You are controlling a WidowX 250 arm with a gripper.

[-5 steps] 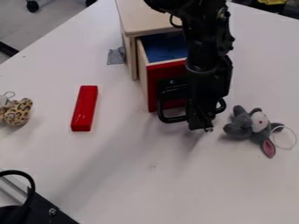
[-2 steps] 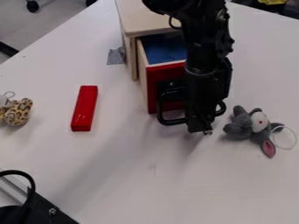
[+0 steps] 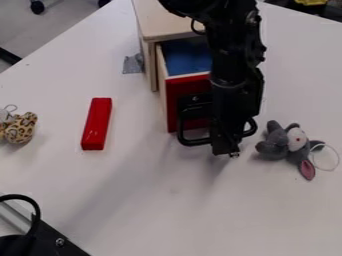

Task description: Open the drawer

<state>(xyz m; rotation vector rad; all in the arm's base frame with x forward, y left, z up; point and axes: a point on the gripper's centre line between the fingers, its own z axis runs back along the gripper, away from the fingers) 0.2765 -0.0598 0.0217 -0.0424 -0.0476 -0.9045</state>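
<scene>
the red-fronted wooden drawer (image 3: 186,86) stands partly out of the pale wooden cabinet (image 3: 159,26), its blue inside showing. the black two-finger gripper (image 3: 225,148) hangs down in front of it, at the curved black handle (image 3: 194,142); whether it is wide or narrow, i cannot tell. on the white table (image 3: 200,210), a long red block (image 3: 97,124) and a leopard-print plush toy (image 3: 20,128) lie to the image's left, and a grey plush toy with a pink ear (image 3: 280,145) lies near the gripper on the right.
</scene>
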